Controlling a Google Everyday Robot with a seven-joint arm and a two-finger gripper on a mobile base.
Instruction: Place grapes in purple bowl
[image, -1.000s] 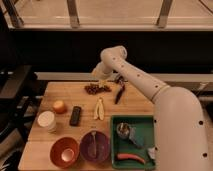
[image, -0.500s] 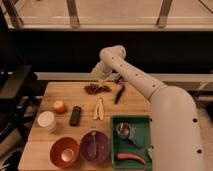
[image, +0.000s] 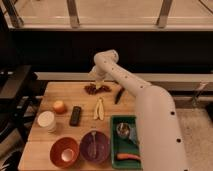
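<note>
The grapes (image: 95, 89) are a dark reddish bunch lying on the far part of the wooden table (image: 50, 92). My gripper (image: 97, 80) hangs from the white arm directly above the grapes, still several centimetres above their top. The purple bowl (image: 95, 146) stands at the table's near edge, in the middle, with a thin utensil-like thing inside it. The bowl is well apart from the grapes.
An orange-red bowl (image: 64, 151) stands left of the purple one. A white cup (image: 46, 121), an orange fruit (image: 59, 106), a black remote (image: 75, 115), a banana peel (image: 99, 109) and a dark tool (image: 119, 95) lie between. A green tray (image: 134, 147) holds a metal cup (image: 123, 130).
The arm has moved clearly left and down toward the grapes. The grapes and the other things have not moved.
</note>
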